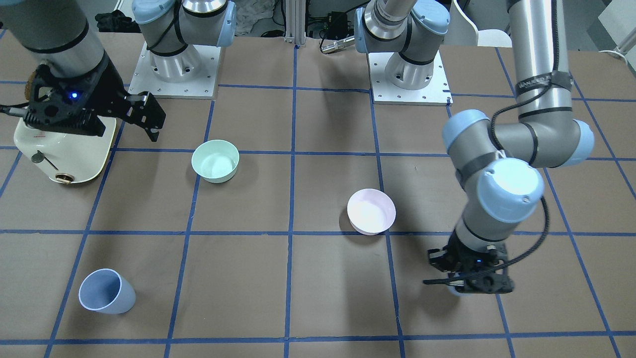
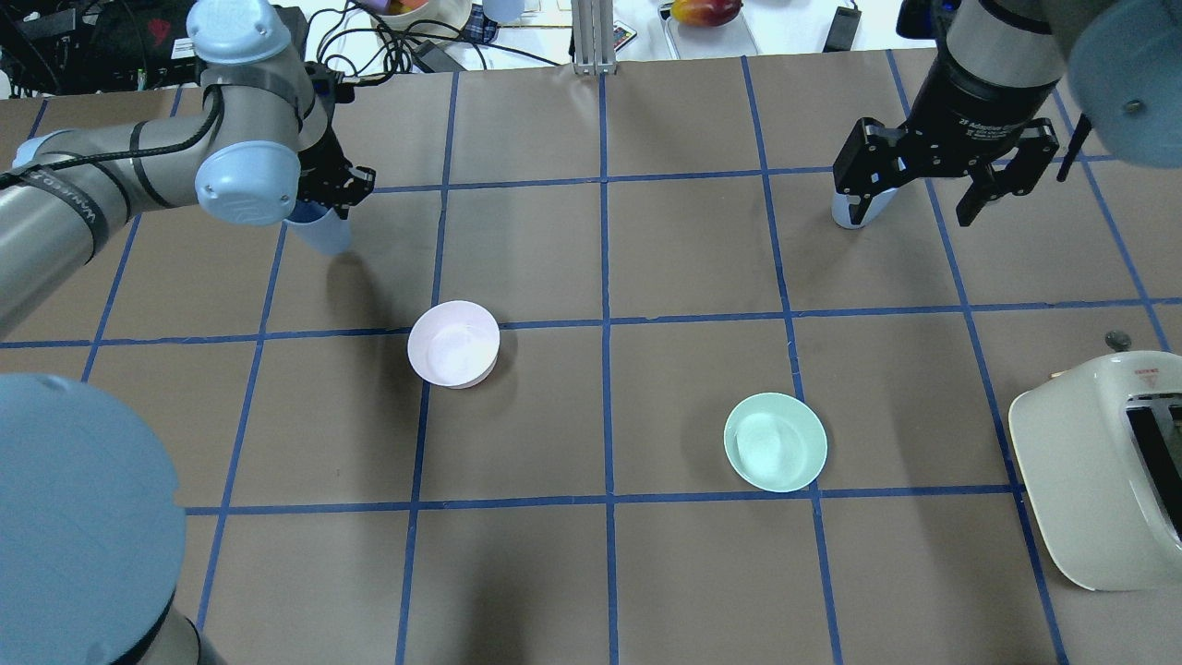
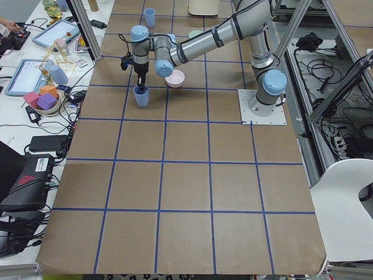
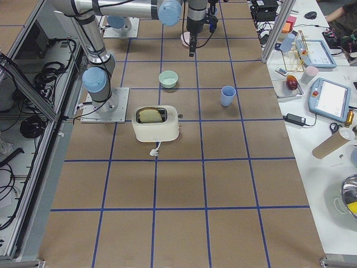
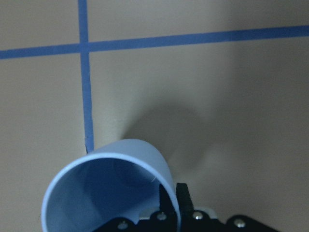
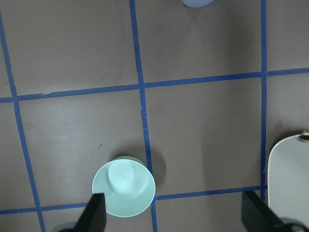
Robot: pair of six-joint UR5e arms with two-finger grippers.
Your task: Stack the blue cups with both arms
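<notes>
In the front-facing view, the two cups are along the lower edge, nearest the camera, at opposite ends of the worktop (image 1: 328, 303). At lower left the free blue cup (image 1: 107, 291) is standing upright, mouth up, with nothing touching it. At lower right the left gripper (image 5: 173, 198) is reaching straight down onto the gripped blue cup (image 5: 108, 193), which is hanging just above the worktop beside a tape line. Its fingers (image 5: 165, 203) are straddling the cup wall, one inside the mouth and one outside, and appear to be pinching the rim. That hold is probably chosen because it is leaving the tapered base free to drop into the other cup.

Further back, in mid-frame, the pink bowl (image 1: 371, 211) is sitting right of centre and the mint-green bowl (image 1: 215, 160) left of centre. Both are well apart from the cups, though a carry across the worktop may be passing near them.

Farther still, at upper left, the right gripper (image 2: 910, 203) is hovering high beside the toaster (image 1: 64, 149), its fingers spread wide and holding nothing. Its wrist view is catching the free cup only at the top edge, so it is not yet over that cup. It is likely staying open so it can come down around that cup.
</notes>
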